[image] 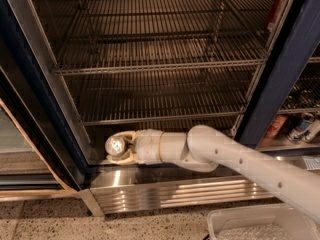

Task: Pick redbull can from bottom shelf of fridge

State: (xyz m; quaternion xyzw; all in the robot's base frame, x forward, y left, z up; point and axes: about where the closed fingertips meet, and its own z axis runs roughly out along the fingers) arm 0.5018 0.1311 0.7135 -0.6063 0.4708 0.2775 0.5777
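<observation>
The fridge (280,79) stands open, with a dark navy frame and chrome wire racks. The redbull can (116,145) shows its shiny silver top at the fridge's lower left, just above the steel sill. My gripper (118,148) reaches in from the right on a white arm, and its cream fingers (125,135) are closed around the can's body. The blue-and-silver sides of the can are hidden by the fingers. The lowest visible wire shelf (165,117) has its front rail just above and behind the can. The racks above hold only a red can at the upper right.
A ribbed stainless base panel (175,194) runs below the sill. The open glass door (20,134) stands at the left. Several cans (305,126) sit in the right compartment behind the navy post. A clear plastic bin (260,224) rests on the floor at lower right.
</observation>
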